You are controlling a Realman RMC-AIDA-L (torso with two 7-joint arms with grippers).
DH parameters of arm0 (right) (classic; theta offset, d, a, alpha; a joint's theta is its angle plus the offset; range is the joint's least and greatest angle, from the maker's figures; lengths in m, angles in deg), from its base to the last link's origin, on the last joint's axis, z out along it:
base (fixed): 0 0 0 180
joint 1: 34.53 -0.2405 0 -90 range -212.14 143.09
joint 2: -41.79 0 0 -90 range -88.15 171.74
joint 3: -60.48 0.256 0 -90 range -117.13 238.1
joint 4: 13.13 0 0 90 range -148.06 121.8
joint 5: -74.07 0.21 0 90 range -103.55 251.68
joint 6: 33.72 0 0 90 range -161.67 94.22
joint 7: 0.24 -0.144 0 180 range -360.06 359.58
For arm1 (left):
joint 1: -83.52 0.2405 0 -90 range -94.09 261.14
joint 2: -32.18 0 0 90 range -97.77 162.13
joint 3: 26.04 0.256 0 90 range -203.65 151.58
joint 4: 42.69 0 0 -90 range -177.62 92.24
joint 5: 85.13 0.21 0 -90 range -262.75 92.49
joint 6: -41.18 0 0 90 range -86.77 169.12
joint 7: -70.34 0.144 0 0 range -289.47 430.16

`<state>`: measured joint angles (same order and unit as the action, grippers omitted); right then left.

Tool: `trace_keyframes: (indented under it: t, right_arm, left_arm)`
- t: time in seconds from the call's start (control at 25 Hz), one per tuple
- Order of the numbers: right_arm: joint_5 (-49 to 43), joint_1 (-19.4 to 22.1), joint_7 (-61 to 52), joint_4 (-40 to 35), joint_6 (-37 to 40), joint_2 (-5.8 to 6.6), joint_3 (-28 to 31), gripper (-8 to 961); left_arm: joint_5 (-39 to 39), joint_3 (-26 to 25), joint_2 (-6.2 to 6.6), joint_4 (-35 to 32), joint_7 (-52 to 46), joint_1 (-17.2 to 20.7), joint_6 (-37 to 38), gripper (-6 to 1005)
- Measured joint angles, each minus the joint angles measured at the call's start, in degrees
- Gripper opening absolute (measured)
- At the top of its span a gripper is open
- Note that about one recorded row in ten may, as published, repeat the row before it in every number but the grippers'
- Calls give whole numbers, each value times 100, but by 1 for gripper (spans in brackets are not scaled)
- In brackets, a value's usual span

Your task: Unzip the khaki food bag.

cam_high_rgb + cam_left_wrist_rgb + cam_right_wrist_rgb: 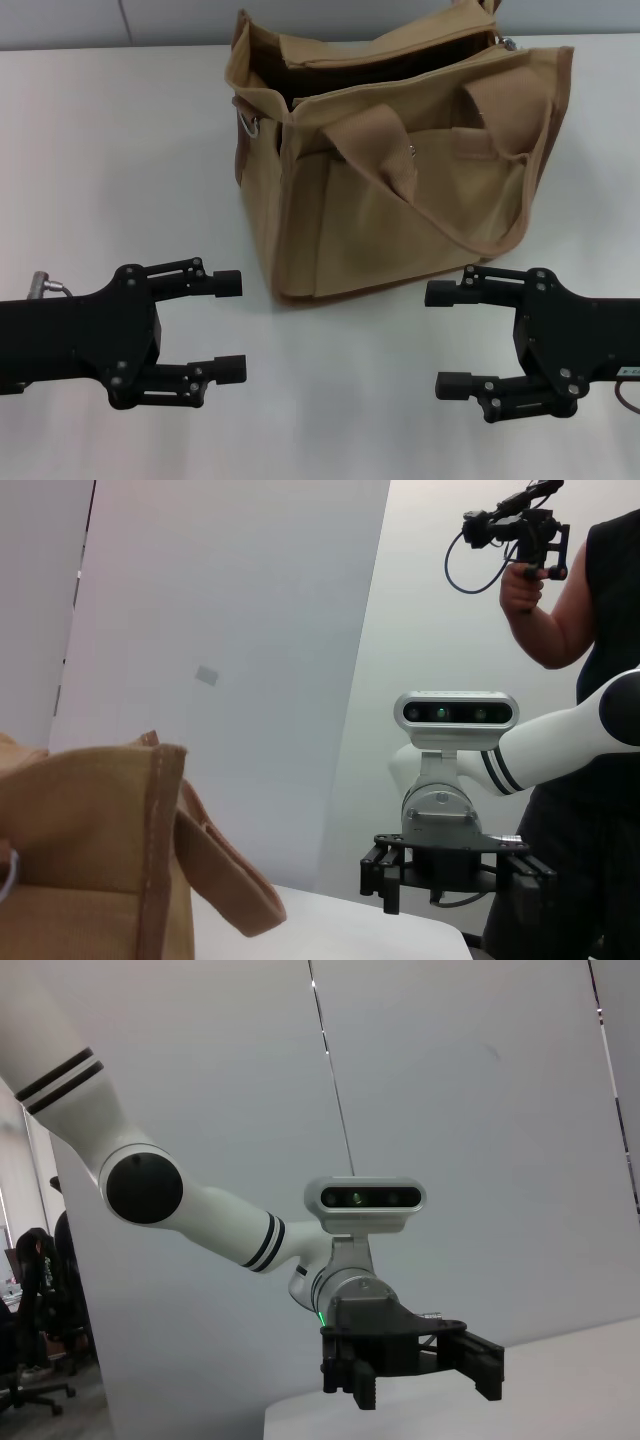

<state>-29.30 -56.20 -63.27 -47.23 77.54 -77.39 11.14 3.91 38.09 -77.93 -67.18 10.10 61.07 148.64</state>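
The khaki food bag (400, 150) sits far-centre on the table (120, 150); our left gripper (235, 326) and right gripper (440, 338) wait near, both spread, grasping nothing. Its zipper seems to run left-right, pull (508, 43) probably far right, nearer our right gripper.

- White table (120, 150): plain, matte surface running to a far edge against a grey wall.
- Khaki food bag (400, 200): stands upright directly on it, near the far edge, about midway along.
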Motion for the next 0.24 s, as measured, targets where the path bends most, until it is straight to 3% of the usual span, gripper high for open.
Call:
trace_keyframes:
  t: [0.24]
  right_arm:
    - [0, -13, 1, 0, -75, 0, -4, 802]
  left_arm:
    - [0, 3, -11, -3, 21, 0, 22, 810]
